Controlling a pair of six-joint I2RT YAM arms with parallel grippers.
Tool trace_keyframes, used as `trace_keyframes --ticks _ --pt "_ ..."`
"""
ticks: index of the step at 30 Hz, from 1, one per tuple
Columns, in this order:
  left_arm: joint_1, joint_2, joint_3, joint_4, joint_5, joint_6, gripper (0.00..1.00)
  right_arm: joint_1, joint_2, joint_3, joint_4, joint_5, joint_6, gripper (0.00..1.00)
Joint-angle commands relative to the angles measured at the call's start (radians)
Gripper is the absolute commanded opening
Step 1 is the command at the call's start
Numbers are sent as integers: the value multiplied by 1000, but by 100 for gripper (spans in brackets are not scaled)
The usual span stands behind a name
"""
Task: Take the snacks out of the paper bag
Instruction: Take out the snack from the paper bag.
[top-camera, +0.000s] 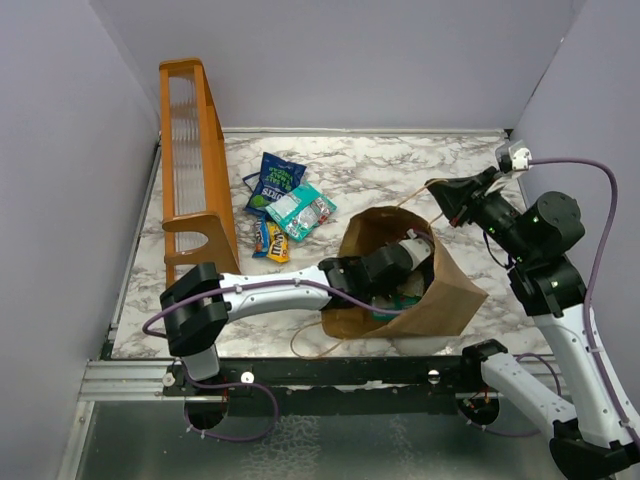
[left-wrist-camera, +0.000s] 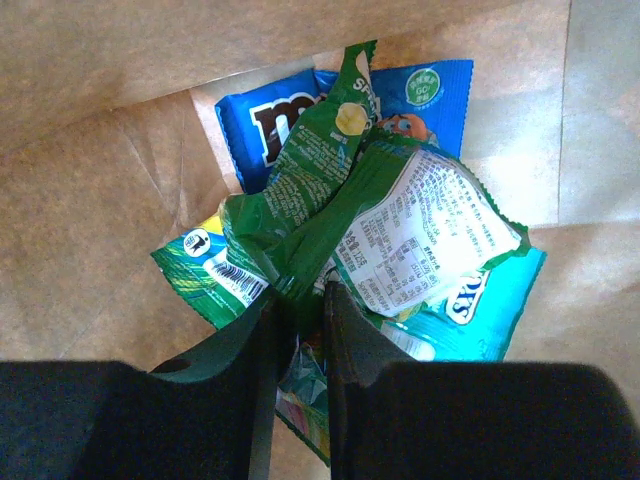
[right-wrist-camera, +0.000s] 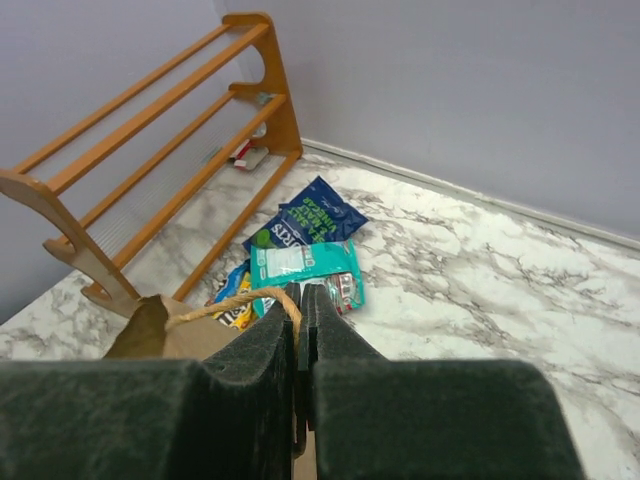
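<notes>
The brown paper bag (top-camera: 452, 292) stands open at the middle right of the table. My left gripper (top-camera: 414, 250) reaches down inside it. In the left wrist view my left gripper (left-wrist-camera: 301, 300) is shut on the crumpled edge of a green snack packet (left-wrist-camera: 320, 190). Under it lie a blue packet (left-wrist-camera: 262, 128), a teal packet (left-wrist-camera: 500, 295) and another green one (left-wrist-camera: 205, 262). My right gripper (right-wrist-camera: 302, 296) is shut on the bag's cord handle (right-wrist-camera: 222, 306) and holds it up at the bag's far rim (top-camera: 440, 196). Three packets lie outside: blue (top-camera: 274, 182), teal (top-camera: 300, 210), yellow-blue (top-camera: 270, 240).
An orange wooden rack (top-camera: 195, 150) stands along the left wall; it also shows in the right wrist view (right-wrist-camera: 150, 130). The packets outside the bag lie between the rack and the bag. Purple walls close the table on three sides.
</notes>
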Motion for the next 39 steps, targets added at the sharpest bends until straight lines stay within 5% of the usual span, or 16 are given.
trace_keyframes --ticks 1,6,10,20,35,39 --pt "1 74 125 8 -83 19 0 -2 15 72 11 -133 0 3" --pt "6 242 294 -132 -149 -12 0 -2 44 106 -1 -329 -41 3" --pt "30 215 209 -45 -113 -31 0 -2 19 97 -19 -258 -109 2" --pt "42 132 -6 167 -128 -57 0 -2 -11 96 -72 62 15 2" --pt "67 245 37 130 -195 -223 0 -2 -27 107 -42 -43 -14 2" --pt "74 134 -118 336 -42 -152 0 -2 37 152 -101 -139 -52 2"
